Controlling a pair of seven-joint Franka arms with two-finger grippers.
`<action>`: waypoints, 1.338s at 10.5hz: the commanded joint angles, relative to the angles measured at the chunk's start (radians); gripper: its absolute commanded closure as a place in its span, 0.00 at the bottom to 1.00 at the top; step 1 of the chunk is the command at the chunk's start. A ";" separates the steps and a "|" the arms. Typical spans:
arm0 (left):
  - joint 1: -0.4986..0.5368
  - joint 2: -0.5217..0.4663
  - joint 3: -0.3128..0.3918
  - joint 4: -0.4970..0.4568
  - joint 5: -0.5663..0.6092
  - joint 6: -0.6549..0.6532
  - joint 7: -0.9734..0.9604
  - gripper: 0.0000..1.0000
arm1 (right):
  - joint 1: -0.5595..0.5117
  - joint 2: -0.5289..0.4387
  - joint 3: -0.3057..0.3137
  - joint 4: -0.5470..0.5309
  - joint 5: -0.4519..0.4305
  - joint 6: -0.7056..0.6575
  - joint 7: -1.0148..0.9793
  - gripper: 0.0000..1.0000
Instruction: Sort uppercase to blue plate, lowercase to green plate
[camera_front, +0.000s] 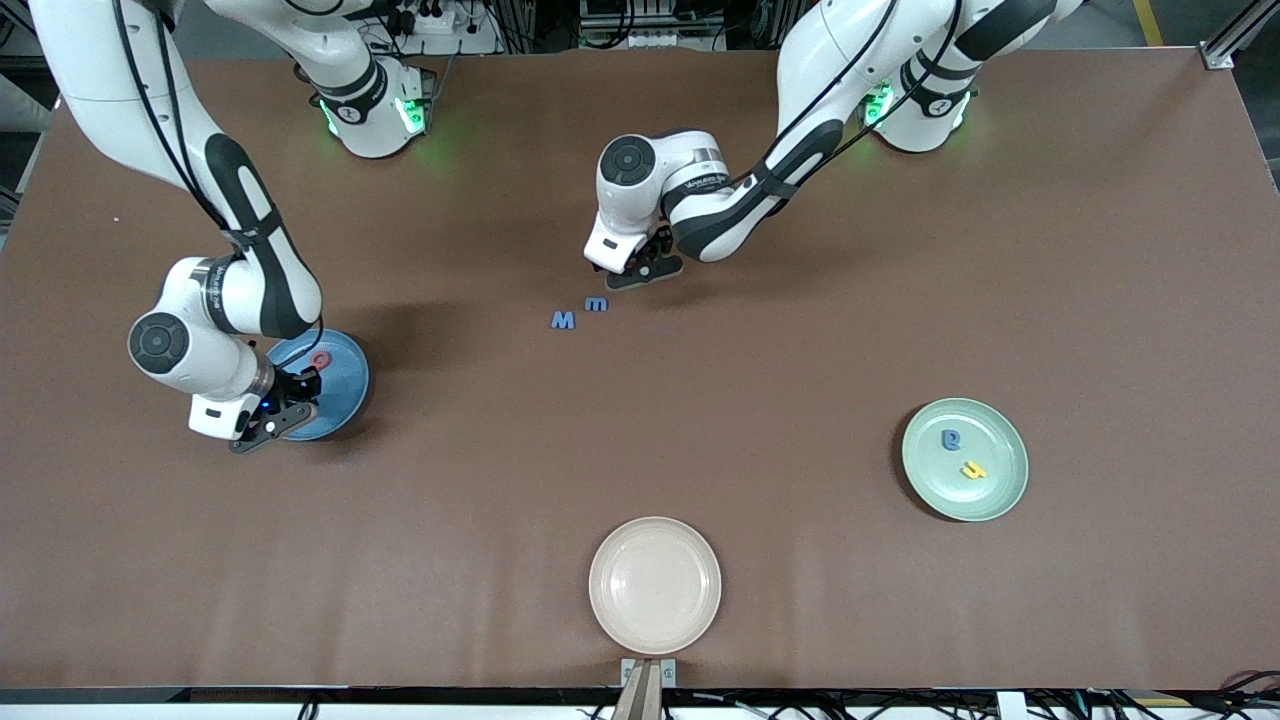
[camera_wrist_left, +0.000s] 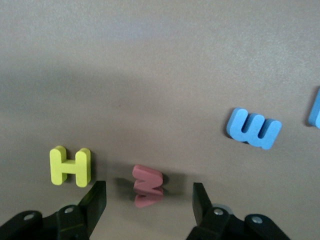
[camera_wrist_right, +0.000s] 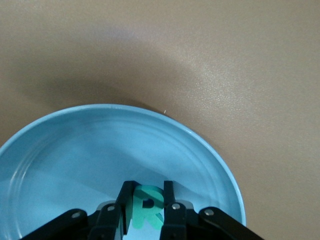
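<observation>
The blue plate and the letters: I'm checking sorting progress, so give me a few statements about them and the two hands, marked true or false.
1. The right hand holds the green R over the blue plate. True.
2. The left hand is shut on the yellow H. False: its fingers stand apart on either side of the red w, and the H lies beside it on the table.
3. A red letter already lies in the blue plate. True.
4. The green plate holds no letters. False: a blue letter and a yellow letter lie in it.
5. The cream plate holds the blue m. False: the m lies on the table beside the blue W.
</observation>
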 joint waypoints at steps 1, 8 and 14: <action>-0.005 -0.001 0.008 -0.014 0.053 0.033 -0.026 0.25 | -0.009 -0.009 0.010 -0.007 0.025 -0.008 -0.020 0.69; -0.003 0.004 0.010 -0.030 0.064 0.049 -0.025 0.49 | 0.000 -0.009 0.017 0.143 0.030 -0.218 0.101 0.22; 0.027 -0.045 0.030 -0.011 0.082 0.031 -0.020 1.00 | 0.084 -0.064 0.091 0.197 0.030 -0.387 0.431 0.24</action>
